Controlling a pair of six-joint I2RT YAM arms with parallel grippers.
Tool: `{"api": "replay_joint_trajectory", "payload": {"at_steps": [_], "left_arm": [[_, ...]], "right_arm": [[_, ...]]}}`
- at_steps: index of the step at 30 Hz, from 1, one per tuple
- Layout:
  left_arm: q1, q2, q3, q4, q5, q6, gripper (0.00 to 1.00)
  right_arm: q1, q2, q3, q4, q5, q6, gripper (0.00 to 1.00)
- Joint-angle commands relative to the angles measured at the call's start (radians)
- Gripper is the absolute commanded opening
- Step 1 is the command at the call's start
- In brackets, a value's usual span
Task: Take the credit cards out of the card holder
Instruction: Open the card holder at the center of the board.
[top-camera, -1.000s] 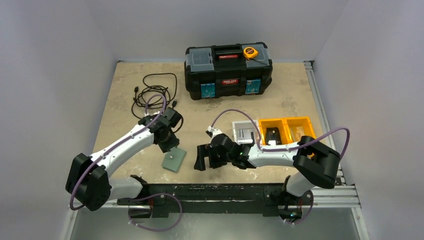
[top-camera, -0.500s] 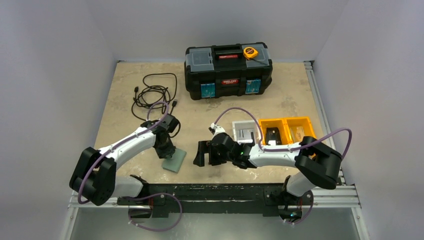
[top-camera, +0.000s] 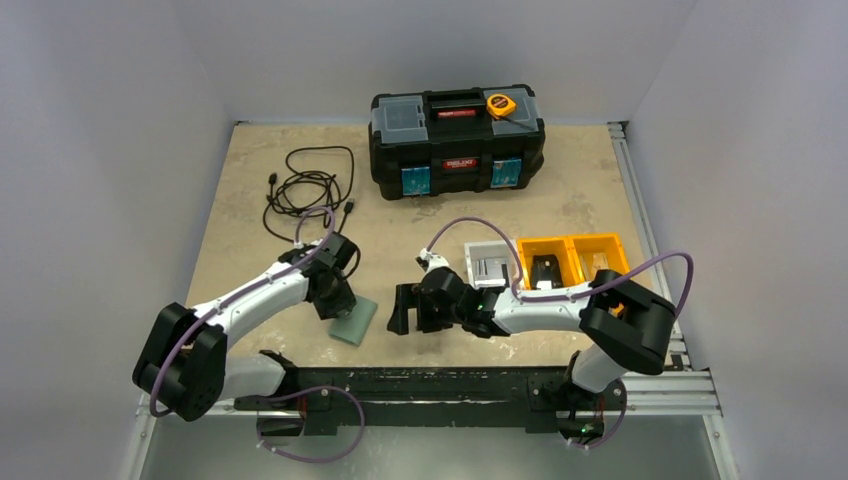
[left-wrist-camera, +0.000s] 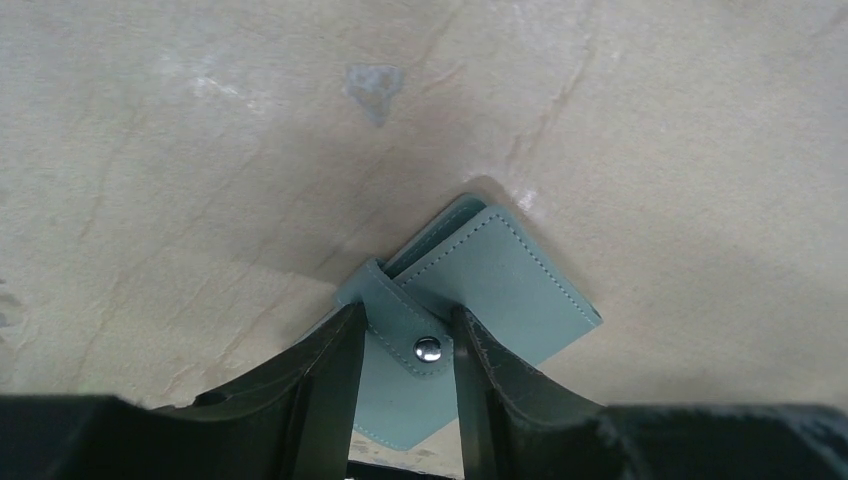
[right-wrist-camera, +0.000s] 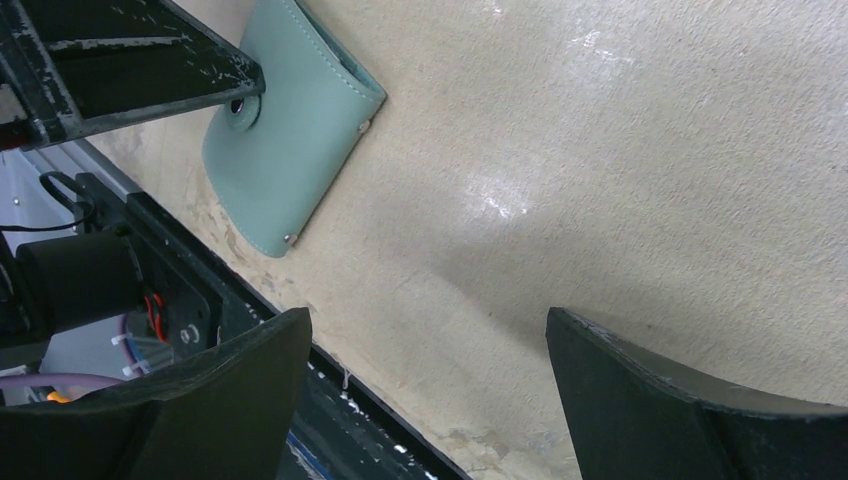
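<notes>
Card holder (left-wrist-camera: 500, 285) flat, long axis diagonal | left tool (left-wrist-camera: 408, 322) astride tab (left-wrist-camera: 398, 345), grip unclear | right tool (right-wrist-camera: 428, 330) open

My right gripper (right-wrist-camera: 428, 320) stands wide apart, only bare table (right-wrist-camera: 600, 150) between the jaws. Ahead of the left jaw I see the closed holder (right-wrist-camera: 290, 130), with the left arm's finger (right-wrist-camera: 130, 70) at its snap.
</notes>
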Motion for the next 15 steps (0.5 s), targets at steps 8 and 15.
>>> {"api": "replay_joint_trajectory", "payload": {"at_steps": [8, 15], "left_arm": [[-0.050, 0.037, -0.055, 0.107, 0.105, -0.123, 0.17], [-0.051, 0.010, -0.068, 0.138, 0.168, -0.196, 0.00]], "right_arm": [[-0.002, 0.042, 0.047, 0.034, 0.018, -0.003, 0.88], [-0.002, 0.095, 0.105, 0.015, 0.023, -0.008, 0.85]]}}
